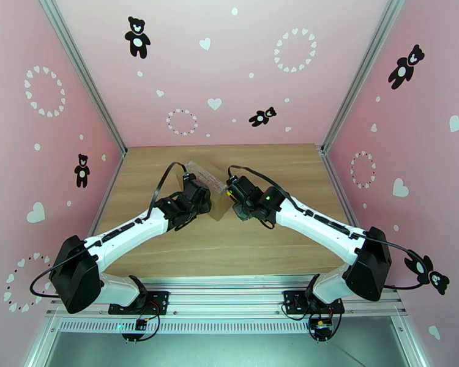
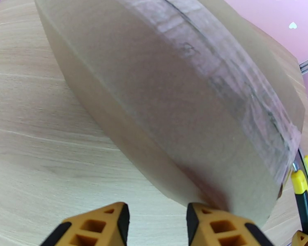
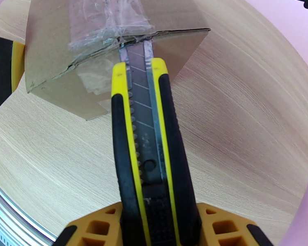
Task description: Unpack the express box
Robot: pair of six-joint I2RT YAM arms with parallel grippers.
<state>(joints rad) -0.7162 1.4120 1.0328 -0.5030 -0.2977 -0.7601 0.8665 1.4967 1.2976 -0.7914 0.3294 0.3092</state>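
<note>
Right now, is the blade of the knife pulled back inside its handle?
No, the blade sticks out of the knife and its tip reaches the taped seam on the box.

Place: a robot lab cell, a closed-in test booth rather than a home or a shop.
Walls: three pink panels (image 1: 229,74) printed with black bears (image 1: 136,37) and white hearts (image 1: 214,103), like a backdrop.
Frame: bare aluminium struts (image 1: 84,74) run up the corners.
Table: a plain wood-look top (image 1: 229,252), fenced in by the panels.
Mount: a left arm (image 1: 131,230) and a right arm (image 1: 321,224) bolted to a metal rail (image 1: 229,295) at the near edge, cables exposed.
Work piece: one box (image 1: 206,175), a knife (image 3: 145,152) at its tape.
</note>
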